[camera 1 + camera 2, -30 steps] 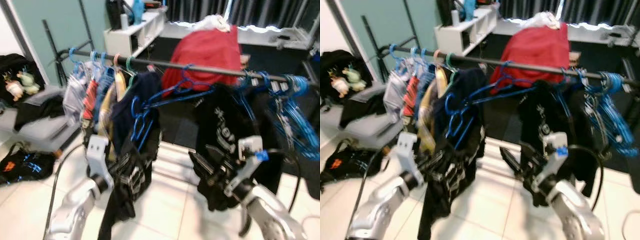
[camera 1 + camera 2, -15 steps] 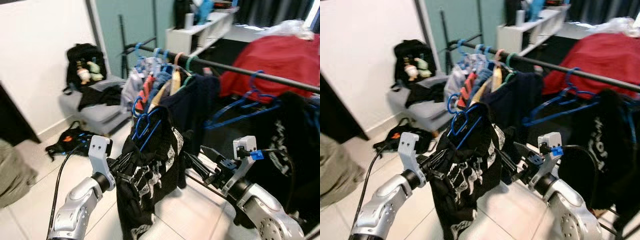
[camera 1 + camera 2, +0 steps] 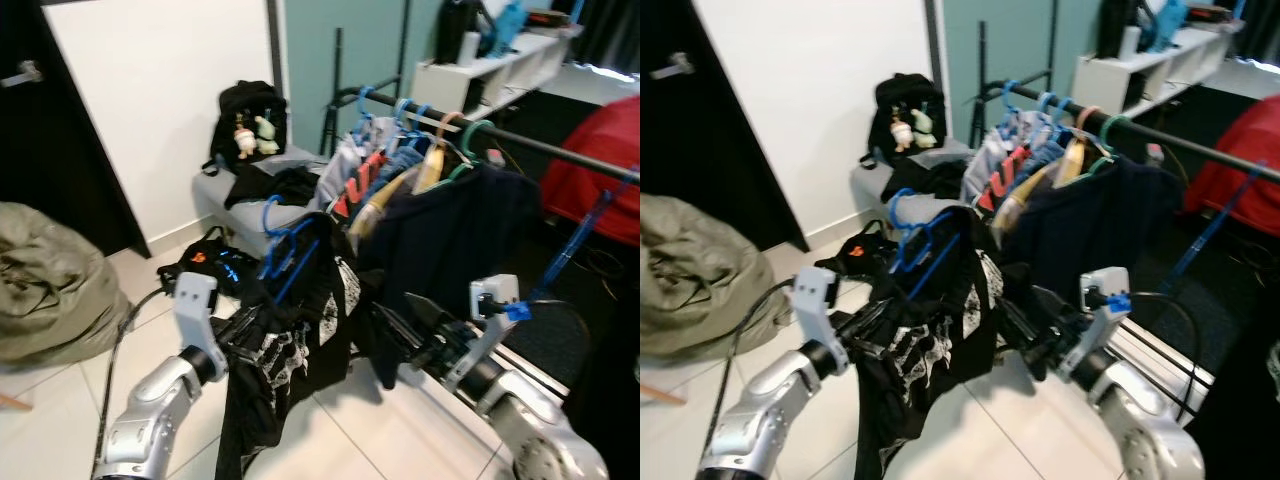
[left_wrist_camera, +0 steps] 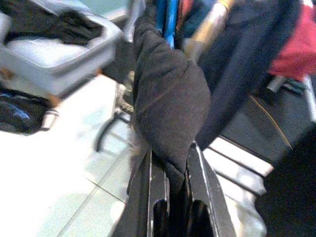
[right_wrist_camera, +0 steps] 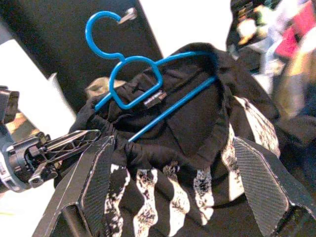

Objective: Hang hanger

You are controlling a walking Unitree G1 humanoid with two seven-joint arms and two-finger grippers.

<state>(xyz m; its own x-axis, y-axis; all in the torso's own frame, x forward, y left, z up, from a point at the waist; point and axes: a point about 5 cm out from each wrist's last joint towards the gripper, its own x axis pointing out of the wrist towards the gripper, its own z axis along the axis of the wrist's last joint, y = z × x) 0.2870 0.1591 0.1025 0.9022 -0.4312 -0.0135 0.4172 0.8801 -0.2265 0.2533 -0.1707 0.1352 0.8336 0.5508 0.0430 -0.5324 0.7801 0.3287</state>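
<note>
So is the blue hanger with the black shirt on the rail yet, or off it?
Off. The blue hanger hook is free in the air, the black shirt held by the left hand alone, short of the rail.

Silver arms, a black-fingered left gripper [image 3: 262,335] and right gripper [image 3: 395,325], white wrist blocks, black cables.

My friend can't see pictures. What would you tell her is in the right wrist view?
A blue hanger sits inside the neck of a black shirt with white patterns, its hook up and free. The right pincer's two black fingers frame the shirt, and the left pincer grips the shirt's edge from the far side.
</note>
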